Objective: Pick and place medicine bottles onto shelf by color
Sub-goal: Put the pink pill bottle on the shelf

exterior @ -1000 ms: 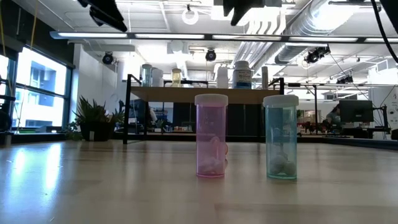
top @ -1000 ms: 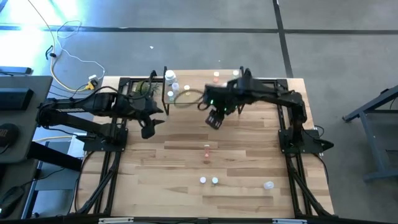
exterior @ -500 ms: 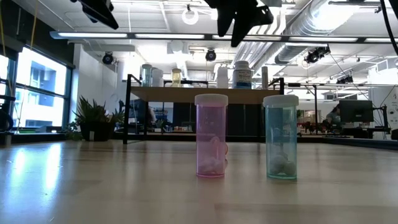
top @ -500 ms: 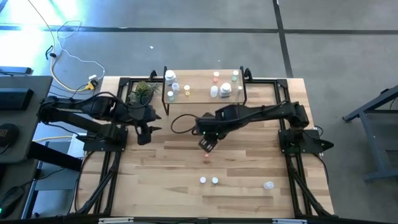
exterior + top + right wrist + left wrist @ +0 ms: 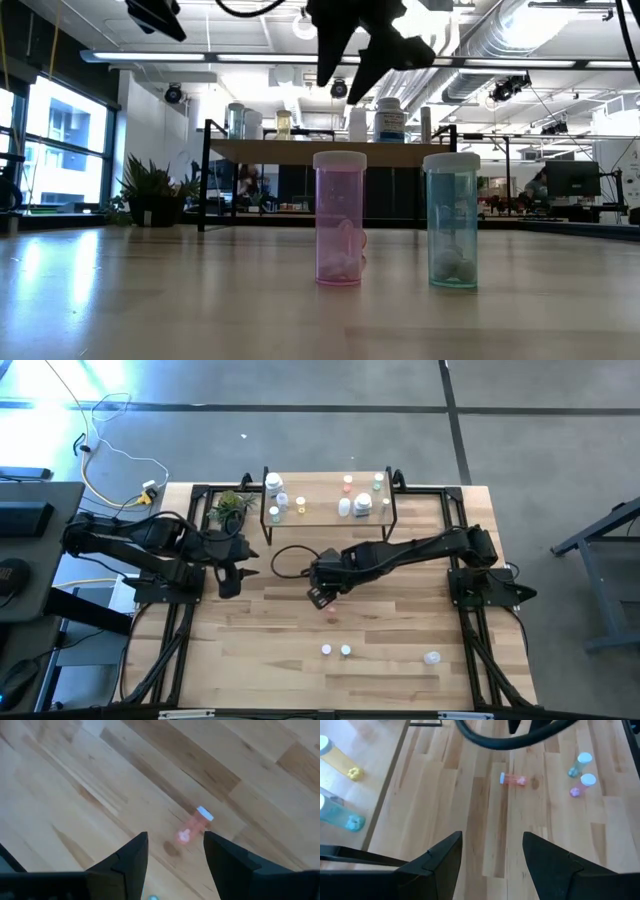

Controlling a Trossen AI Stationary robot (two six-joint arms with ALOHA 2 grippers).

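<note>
Right hand (image 5: 175, 855) hovered open, empty, above small pink-red plastic bottle (image 5: 194, 826), seemingly lying on light-wood surface (image 5: 75, 795); left hand (image 5: 492, 852) open, empty

From overhead, the bottles on the shelf (image 5: 325, 503) were small, but I could still read them as capped bottles and jars. My right gripper (image 5: 358, 62) was cut off at twelve o'clock in the low view, so only its dark fingers showed. My left gripper (image 5: 160, 17) was clipped there too, at about eleven o'clock. A teal bottle (image 5: 337, 815) and a yellow bottle (image 5: 335, 757) ran off the nine o'clock edge of my left wrist picture. The lying pink bottle (image 5: 194, 826) looked blurred through my right wrist camera.
</note>
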